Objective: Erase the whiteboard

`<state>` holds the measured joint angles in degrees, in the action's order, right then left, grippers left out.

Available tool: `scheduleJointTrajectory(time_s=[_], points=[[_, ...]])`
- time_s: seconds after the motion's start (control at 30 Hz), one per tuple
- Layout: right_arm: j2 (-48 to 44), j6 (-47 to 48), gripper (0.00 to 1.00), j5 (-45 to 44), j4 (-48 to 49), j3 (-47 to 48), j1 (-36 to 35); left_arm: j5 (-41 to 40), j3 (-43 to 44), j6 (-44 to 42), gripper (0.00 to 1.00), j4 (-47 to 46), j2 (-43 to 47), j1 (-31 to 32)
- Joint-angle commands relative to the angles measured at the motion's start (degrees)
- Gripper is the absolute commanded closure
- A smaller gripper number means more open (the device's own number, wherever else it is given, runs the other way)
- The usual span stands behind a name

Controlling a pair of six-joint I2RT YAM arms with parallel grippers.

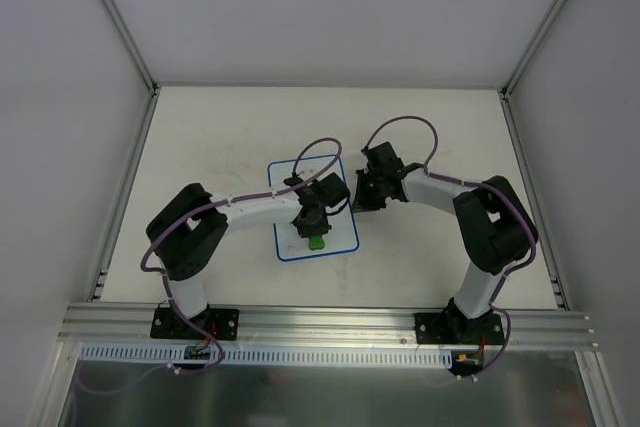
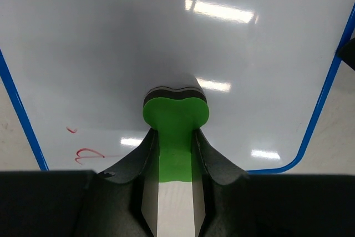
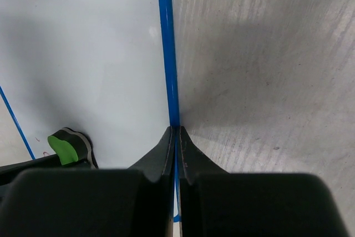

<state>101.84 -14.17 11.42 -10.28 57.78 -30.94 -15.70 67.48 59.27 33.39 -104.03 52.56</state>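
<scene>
You are clamping the green eraser point(image 2: 176, 116) in your left gripper point(image 2: 175, 137), pressing it onto the whiteboard point(image 2: 166, 37) near a few red marks point(image 2: 89, 154). The whiteboard is lying flat on the tabletop point(image 3: 266, 81), and your right gripper point(image 3: 176, 131) is sitting closed and empty at the whiteboard's blue border.

A small green eraser point(image 1: 316, 241) with a dark backing layer lies just below the centre of the top view. The scuffed off-white tabletop point(image 1: 200, 137) fills the middle, an aluminium rail point(image 1: 330, 320) crosses the lower part, and white panels point(image 1: 330, 7) close the upper part
</scene>
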Motion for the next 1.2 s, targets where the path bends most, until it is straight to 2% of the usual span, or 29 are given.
scheduleJointTrajectory(time_s=[0.0,0.3,0.6,0.9,1.07,1.17], points=[[1.25,1.08,1.00,-4.74,-6.50,-3.46,0.79,-1.43,-8.66,5.15,1.00,5.55,1.53,0.00],[1.08,1.08,1.00,-3.51,-5.89,-3.99,1.14,-1.96,-17.91,7.71,1.00,7.31,11.38,-3.33],[1.16,1.25,1.00,-2.46,-4.92,-4.17,1.23,-4.41,-24.15,2.27,1.00,7.83,20.61,-14.67],[0.90,1.34,1.00,-2.54,-4.92,-4.34,1.23,-9.61,-22.57,-5.47,1.00,7.75,30.72,-15.20],[-0.15,1.60,0.99,-2.45,-4.92,-4.43,1.23,-8.20,-22.39,-7.59,1.00,7.13,29.15,-15.29],[-1.38,2.04,0.94,-2.89,-5.01,-4.87,1.14,-8.20,-24.06,-8.55,0.97,5.03,27.57,-15.29]])
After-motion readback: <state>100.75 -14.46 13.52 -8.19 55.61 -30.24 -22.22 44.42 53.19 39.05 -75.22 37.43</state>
